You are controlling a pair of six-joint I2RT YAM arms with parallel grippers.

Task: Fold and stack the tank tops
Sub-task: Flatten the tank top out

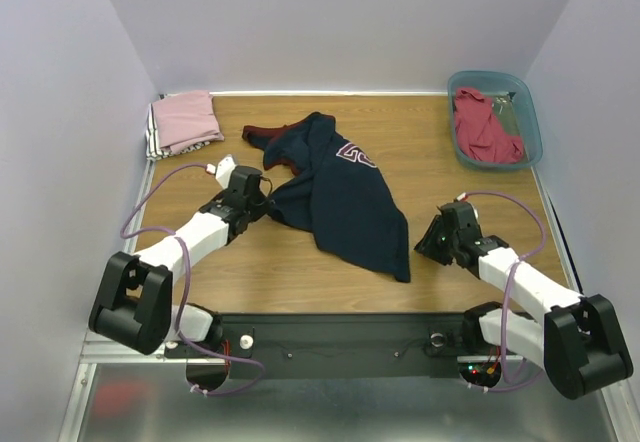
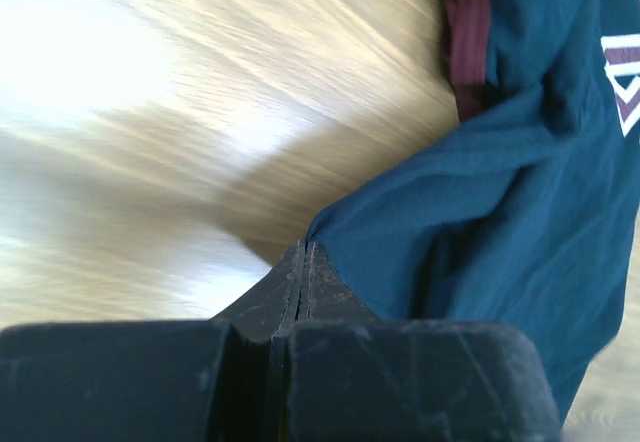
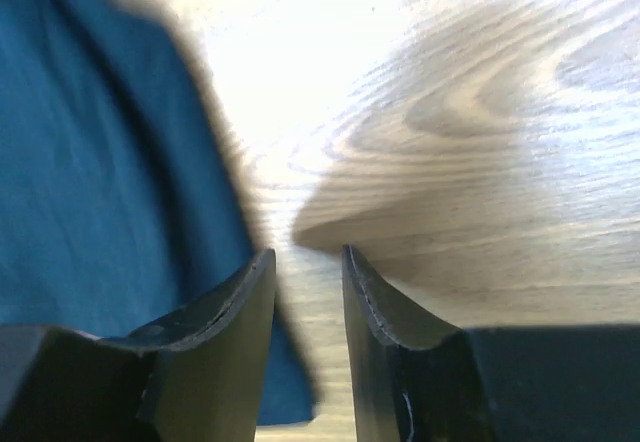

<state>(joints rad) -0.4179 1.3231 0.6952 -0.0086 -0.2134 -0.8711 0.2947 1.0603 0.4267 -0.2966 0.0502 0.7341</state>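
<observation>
A navy tank top point(image 1: 340, 192) with maroon trim and white numerals lies crumpled across the middle of the table. My left gripper point(image 1: 262, 200) is at its left edge. In the left wrist view the left gripper point(image 2: 305, 250) is shut, with the edge of the navy tank top point(image 2: 500, 202) pinched at the tips. My right gripper point(image 1: 425, 242) is low over the wood just right of the top's near corner. In the right wrist view the right gripper point(image 3: 308, 257) stands open over bare wood, with the navy tank top point(image 3: 90, 162) to its left. A folded pink tank top point(image 1: 185, 120) lies at the back left.
A teal bin point(image 1: 535, 127) at the back right holds a red tank top point(image 1: 485, 127). A striped cloth point(image 1: 155, 144) peeks out under the pink one. Walls close in the table on three sides.
</observation>
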